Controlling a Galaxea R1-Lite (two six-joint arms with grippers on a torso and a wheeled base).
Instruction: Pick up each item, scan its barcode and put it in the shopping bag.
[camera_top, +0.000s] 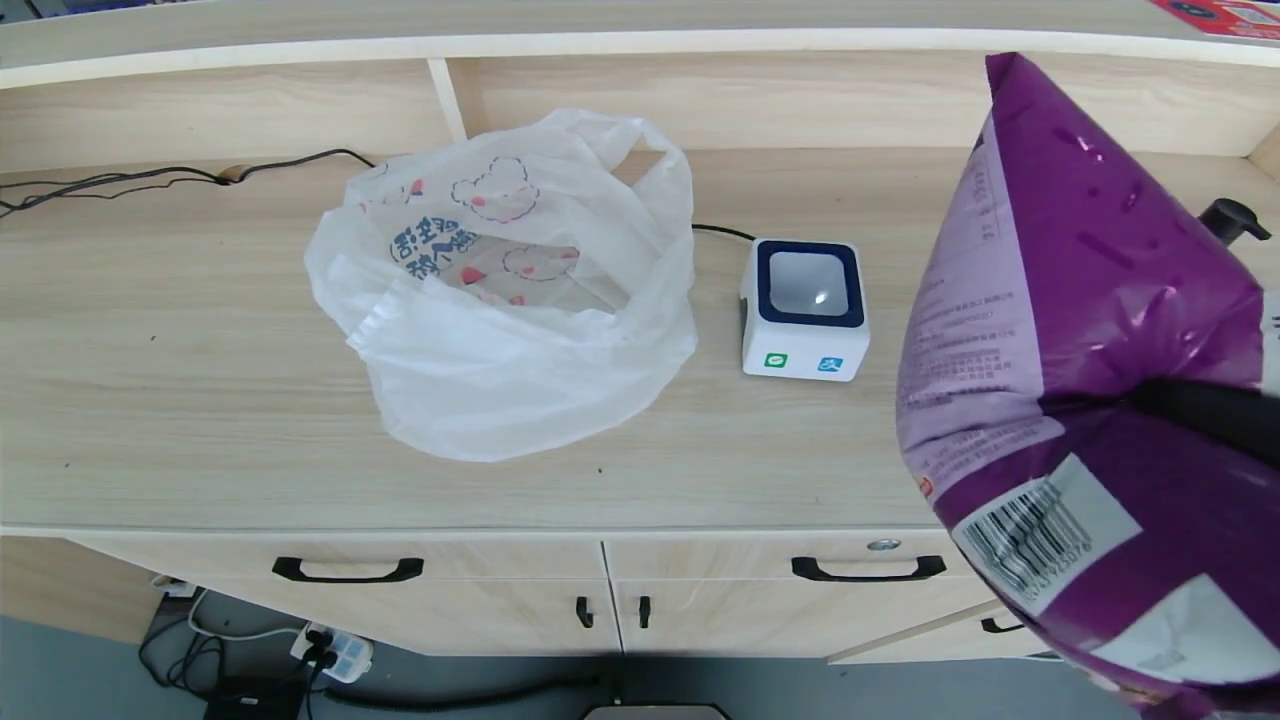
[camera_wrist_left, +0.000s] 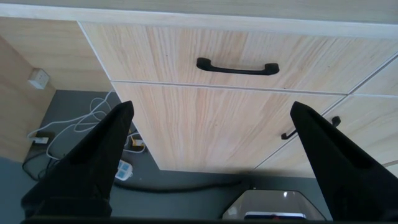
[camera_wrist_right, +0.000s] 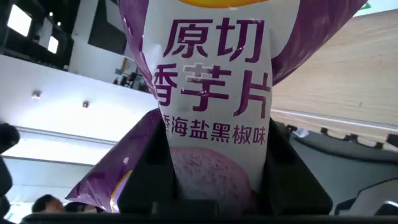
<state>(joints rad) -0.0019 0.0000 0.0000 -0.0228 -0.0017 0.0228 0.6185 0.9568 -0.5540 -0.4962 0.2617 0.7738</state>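
A large purple snack bag hangs in the air at the right of the counter, its barcode facing me near its lower end. My right gripper is shut on the snack bag, one black finger crossing the pack. The white scanner with its dark-framed window stands on the counter just left of the pack. An open white shopping bag sits further left, its mouth upward. My left gripper is open, low in front of the cabinet drawers.
A black cable runs along the back left of the wooden counter. A black pump top peeks from behind the pack. Drawer handles line the cabinet front below. A raised shelf wall borders the back.
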